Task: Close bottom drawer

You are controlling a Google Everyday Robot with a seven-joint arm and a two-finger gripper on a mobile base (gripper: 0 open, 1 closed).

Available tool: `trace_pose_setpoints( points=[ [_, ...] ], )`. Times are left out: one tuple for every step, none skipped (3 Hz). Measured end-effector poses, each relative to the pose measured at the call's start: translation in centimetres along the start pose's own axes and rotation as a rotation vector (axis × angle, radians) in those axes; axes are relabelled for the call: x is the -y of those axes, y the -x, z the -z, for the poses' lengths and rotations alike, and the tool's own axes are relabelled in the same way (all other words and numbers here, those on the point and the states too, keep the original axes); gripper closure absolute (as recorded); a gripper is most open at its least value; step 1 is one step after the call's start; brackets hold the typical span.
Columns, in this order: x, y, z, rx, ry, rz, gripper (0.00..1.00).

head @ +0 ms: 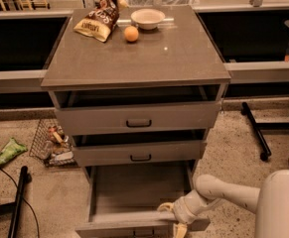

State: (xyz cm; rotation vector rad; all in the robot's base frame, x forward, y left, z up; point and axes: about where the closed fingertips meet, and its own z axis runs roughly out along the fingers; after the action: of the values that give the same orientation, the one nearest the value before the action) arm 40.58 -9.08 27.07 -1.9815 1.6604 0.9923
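The bottom drawer (134, 192) of the grey cabinet is pulled far out and looks empty; its front (109, 228) lies at the lower edge of the view. My gripper (174, 218) on a white arm reaches in from the right and sits at the right part of the drawer front, one fingertip (162, 207) inside the drawer and one fingertip (180, 230) in front of the panel. The top drawer (139, 117) and middle drawer (140, 152) each stand slightly open.
On the cabinet top (183, 58) lie a snack bag (98, 20), an orange (131, 33) and a white bowl (148, 18). A wire basket (52, 143) and a green packet (9, 150) lie on the floor left. A black stand leg (255, 128) is on the right.
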Motion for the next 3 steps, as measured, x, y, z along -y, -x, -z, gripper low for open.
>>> trace_pose_setpoints(
  points=[
    [-0.6,-1.9,-1.9,0.029,0.001,-0.002,0.41],
    [-0.8,-3.5,-3.8,0.035,0.01,-0.018,0.65],
    [-0.9,-5.8,-6.3,0.014,0.023,-0.068,0.89]
  ],
)
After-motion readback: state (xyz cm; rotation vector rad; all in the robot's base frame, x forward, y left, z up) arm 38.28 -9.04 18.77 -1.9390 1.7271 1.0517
